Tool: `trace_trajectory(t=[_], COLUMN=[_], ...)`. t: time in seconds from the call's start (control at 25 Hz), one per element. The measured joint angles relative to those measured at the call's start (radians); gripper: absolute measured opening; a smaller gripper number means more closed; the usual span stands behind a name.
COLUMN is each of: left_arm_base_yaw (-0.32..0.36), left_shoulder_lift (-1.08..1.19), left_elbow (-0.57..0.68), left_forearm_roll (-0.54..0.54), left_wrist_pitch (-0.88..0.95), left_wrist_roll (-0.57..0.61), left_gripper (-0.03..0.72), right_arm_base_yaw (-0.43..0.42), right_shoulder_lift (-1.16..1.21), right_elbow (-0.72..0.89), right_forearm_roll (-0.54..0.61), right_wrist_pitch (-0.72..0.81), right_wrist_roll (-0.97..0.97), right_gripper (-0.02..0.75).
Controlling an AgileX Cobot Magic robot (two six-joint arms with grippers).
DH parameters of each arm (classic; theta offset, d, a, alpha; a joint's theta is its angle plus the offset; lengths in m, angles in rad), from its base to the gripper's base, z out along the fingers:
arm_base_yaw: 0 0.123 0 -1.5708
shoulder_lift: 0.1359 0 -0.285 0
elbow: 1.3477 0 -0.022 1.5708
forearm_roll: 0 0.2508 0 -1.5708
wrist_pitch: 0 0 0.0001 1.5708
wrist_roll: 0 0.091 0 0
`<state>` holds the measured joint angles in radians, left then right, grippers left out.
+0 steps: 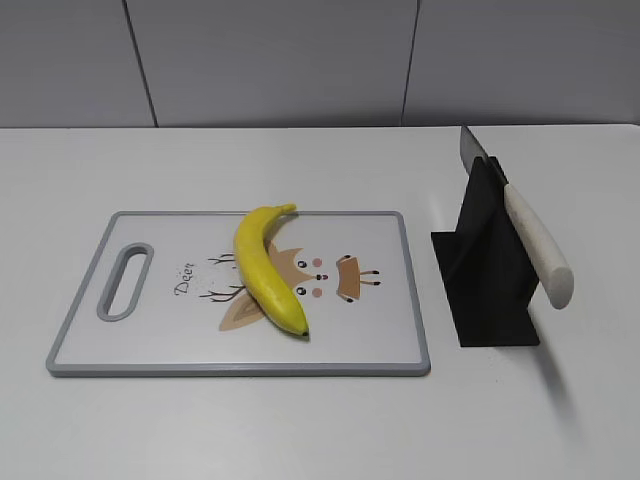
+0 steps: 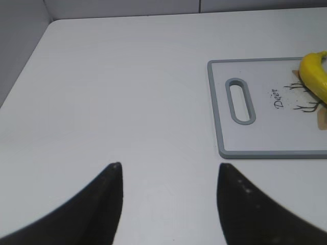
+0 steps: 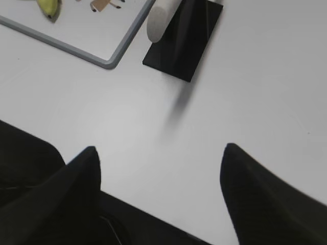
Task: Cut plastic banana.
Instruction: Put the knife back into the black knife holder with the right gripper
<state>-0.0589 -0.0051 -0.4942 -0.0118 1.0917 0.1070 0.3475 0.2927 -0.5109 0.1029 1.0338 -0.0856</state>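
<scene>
The plastic banana (image 1: pixel 266 268) is glossy yellow and curved. It lies on a white cutting board (image 1: pixel 150 340) with a grey rim and a deer drawing. A knife (image 1: pixel 535 240) with a white handle rests slanted in a black stand (image 1: pixel 487 285) to the right of the board. My left gripper (image 2: pixel 168 166) is open and empty over bare table left of the board (image 2: pixel 265 148); the banana (image 2: pixel 316 76) shows at that view's right edge. My right gripper (image 3: pixel 159 148) is open and empty, short of the stand (image 3: pixel 185 46) and the knife handle (image 3: pixel 161 20). Neither arm shows in the exterior view.
The white table (image 1: pixel 300 430) meets a grey panelled wall (image 1: pixel 300 60) at the back. The board has a handle slot (image 1: pixel 125 282) at its left end. The table's left edge and a corner show in the left wrist view (image 2: pixel 46 30).
</scene>
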Motion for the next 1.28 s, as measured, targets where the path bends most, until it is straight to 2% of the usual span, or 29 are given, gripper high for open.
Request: trace_trajectory(t=[0.56,1.28], left_arm_base_yaw=[0.0,0.001], left_shoulder_lift=[0.0,0.0], left_elbow=[0.0,0.0], left_forearm_roll=[0.0,0.0], left_wrist_pitch=[0.0,0.0], left_wrist_roll=[0.0,0.0], left_gripper=[0.573,0.573], right_arm_base_yaw=[0.0,-0.02], right_shoulder_lift=[-0.293,-0.299], right_elbow=[0.002,0.003], right_forearm_roll=[-0.003,-0.01], right_wrist_pitch=[0.002,0.005], right_wrist_roll=[-0.094,-0.102], right_gripper=[0.563,0.563])
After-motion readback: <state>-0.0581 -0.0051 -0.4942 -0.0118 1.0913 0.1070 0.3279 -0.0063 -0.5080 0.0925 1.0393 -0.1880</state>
